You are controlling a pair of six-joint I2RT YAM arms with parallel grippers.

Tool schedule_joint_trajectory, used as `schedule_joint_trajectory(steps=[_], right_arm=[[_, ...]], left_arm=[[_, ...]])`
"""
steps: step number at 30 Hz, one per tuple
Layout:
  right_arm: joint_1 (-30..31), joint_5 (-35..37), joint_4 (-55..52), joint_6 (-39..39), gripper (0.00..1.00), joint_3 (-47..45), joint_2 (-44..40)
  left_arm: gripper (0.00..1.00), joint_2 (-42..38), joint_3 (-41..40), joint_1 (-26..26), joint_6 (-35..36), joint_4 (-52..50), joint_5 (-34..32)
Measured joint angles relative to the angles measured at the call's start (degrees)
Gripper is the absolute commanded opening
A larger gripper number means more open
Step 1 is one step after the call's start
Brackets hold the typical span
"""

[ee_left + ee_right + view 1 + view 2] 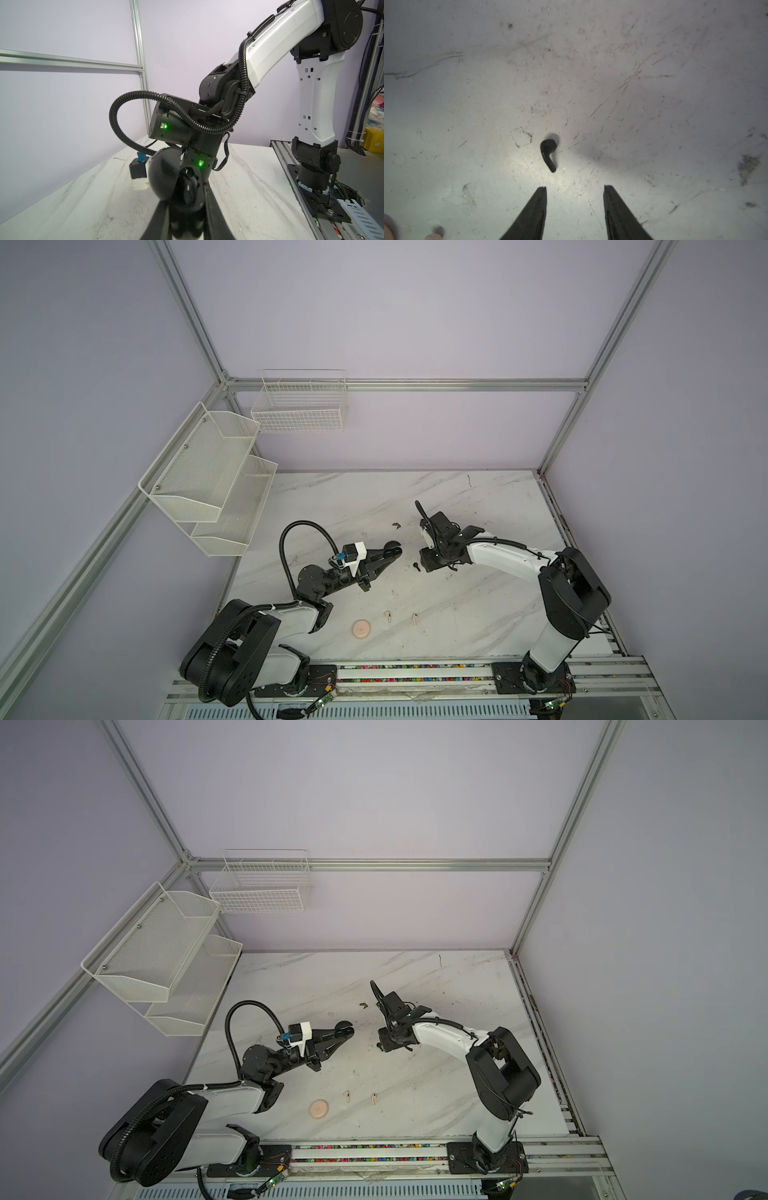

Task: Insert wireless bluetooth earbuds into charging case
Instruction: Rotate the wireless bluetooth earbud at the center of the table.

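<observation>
Right wrist view: a black earbud (548,153) is being shown lying on the table (654,83) just ahead of the right gripper (575,188), whose empty jaws are standing parted, its stem pointing back toward them. Farther left, the charging case (390,546) is being clamped by the left gripper (395,554).

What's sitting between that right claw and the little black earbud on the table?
Nothing: in the right wrist view, only bare, scuffed table separates the open right claw from the black earbud.

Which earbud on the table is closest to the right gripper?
The black earbud, lying just ahead of the open right gripper. The two cream earbuds lie farther off, near the round cream case.
</observation>
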Motion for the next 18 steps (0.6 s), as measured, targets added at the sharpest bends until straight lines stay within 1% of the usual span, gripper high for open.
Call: schedule_joint_trajectory(steps=[8, 18], right_arm=[[0.0, -3.8, 3.3, -0.2, 0.49, -3.4, 0.1], [0.0, -6.6, 6.4, -0.6, 0.44, -4.0, 0.6]], left_arm=[[0.0, 0.0, -0.1, -0.6, -0.1, 0.0, 0.2], [0.0, -0.6, -0.1, -1.1, -0.1, 0.0, 0.4]])
